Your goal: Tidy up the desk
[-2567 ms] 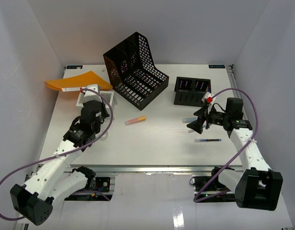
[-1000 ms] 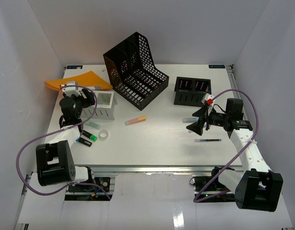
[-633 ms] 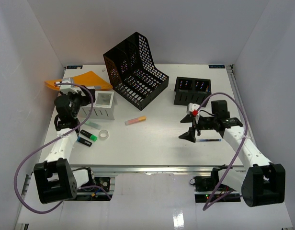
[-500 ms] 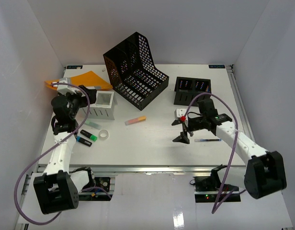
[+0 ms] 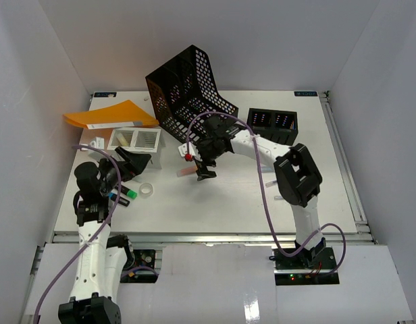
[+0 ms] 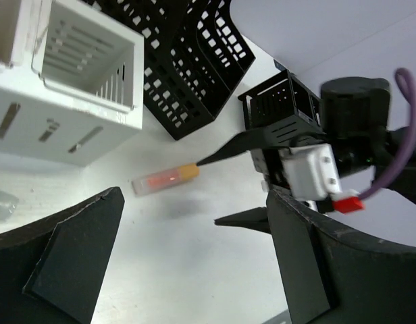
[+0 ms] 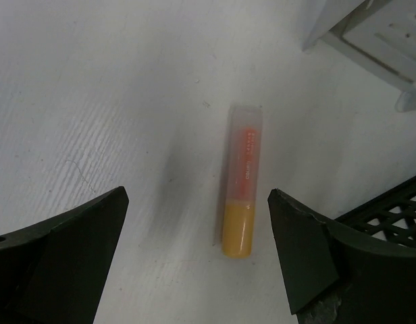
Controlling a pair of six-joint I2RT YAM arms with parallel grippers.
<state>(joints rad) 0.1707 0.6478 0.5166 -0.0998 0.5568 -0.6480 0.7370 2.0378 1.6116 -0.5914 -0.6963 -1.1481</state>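
The desk (image 5: 228,202), white and flat, spreads under both grippers, with its metal rail (image 5: 208,236) behind them at the near edge. The rack (image 5: 188,94), black and perforated, stands just beyond the right gripper (image 5: 202,167) and off to the right of the left gripper (image 5: 132,167). The folder (image 5: 110,113), orange, lies beyond the left gripper, toward the far left corner. The box (image 5: 134,139), white with two compartments, sits just beyond the left gripper. The pen holder (image 5: 272,121), black, stands to the right of the right gripper, well apart from it.

The right gripper is spread wide and grips nothing. In its wrist view the highlighter (image 7: 243,179) lies flat on the desk between the fingers (image 7: 59,263). It is nearer the right one, touches neither, and has its orange cap toward the wrist.

The left gripper is also spread wide, with nothing between its fingers (image 6: 59,263). Its wrist view looks across at the right gripper, with the box at upper left.

The marker (image 5: 127,194), green, and the tape roll (image 5: 146,190) lie side by side just behind the left gripper, toward the rail.
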